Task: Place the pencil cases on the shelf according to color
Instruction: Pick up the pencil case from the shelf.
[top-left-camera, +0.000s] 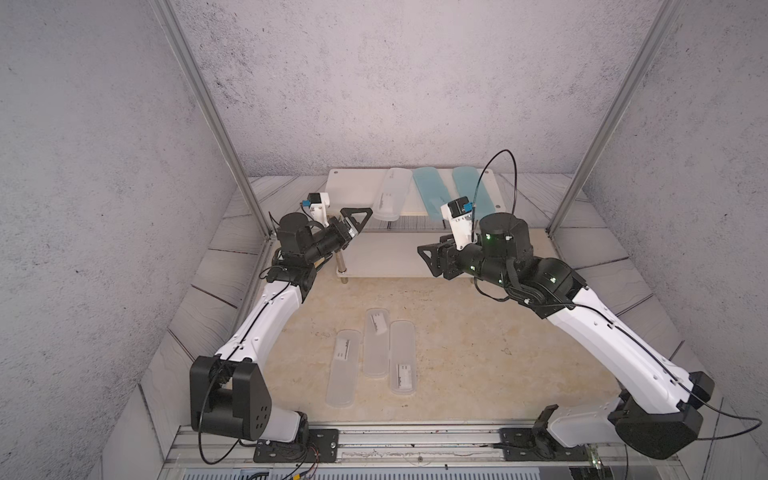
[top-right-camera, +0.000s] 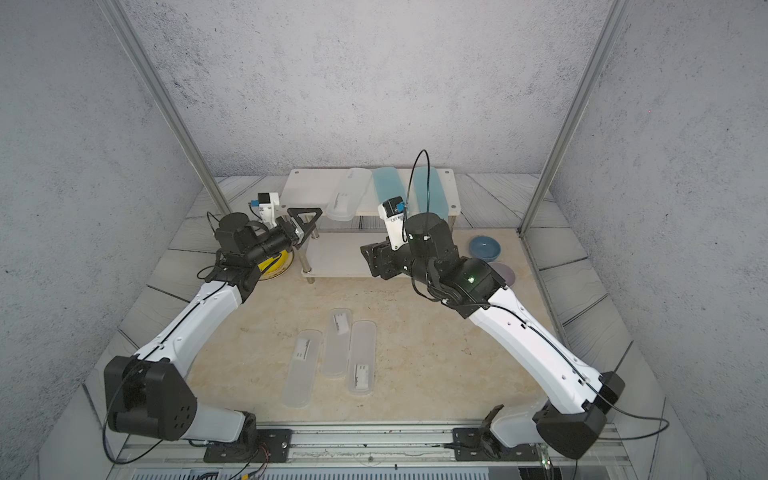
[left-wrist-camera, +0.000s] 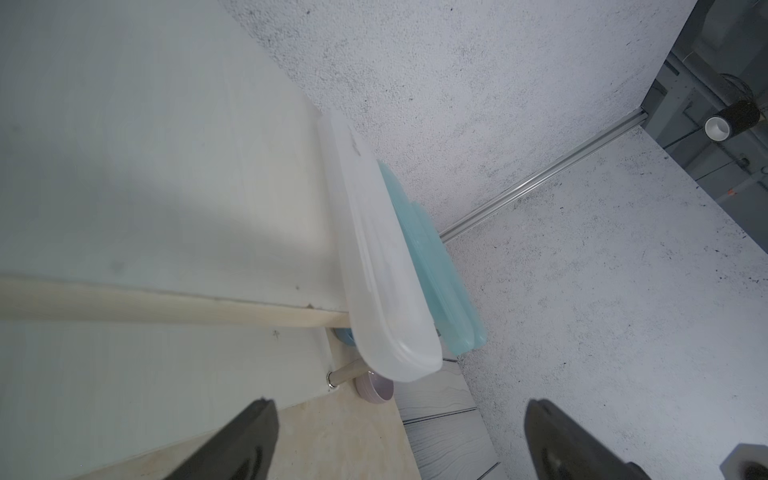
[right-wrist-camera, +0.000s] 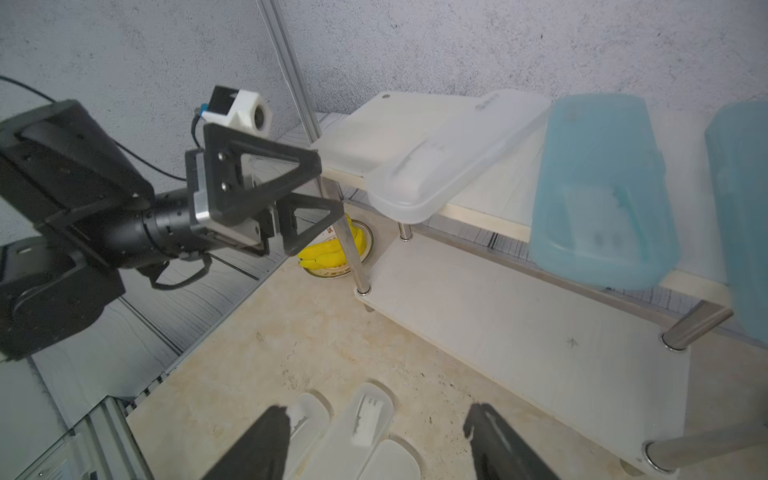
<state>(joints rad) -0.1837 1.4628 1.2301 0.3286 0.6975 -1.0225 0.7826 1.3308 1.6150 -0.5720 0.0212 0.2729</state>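
Grey speckled walls close in a beige marbled desk (top-left-camera: 457, 353). At its far side stands the shelf (top-left-camera: 353, 187). On its upper board lies a frosted case (top-left-camera: 388, 193), askew, its near end hanging past the front edge. Beside it lie a teal case (top-left-camera: 430, 189) and a second teal case (top-left-camera: 467, 180), both overhanging too. The lower board (top-left-camera: 386, 255) is bare. A cluster of three frosted cases (top-left-camera: 376, 353) lies on the desk, well apart from the shelf.

The left jaws stand wide apart and empty, just beside the frosted case's overhanging end. The right jaws are partly parted, grasping nothing, in front of the lower board.

The likely trouble is a nudge. A jaw brushing that overhang could tip the case off the board. Frosted and teal also share one tier, so the colours may end up mixed.
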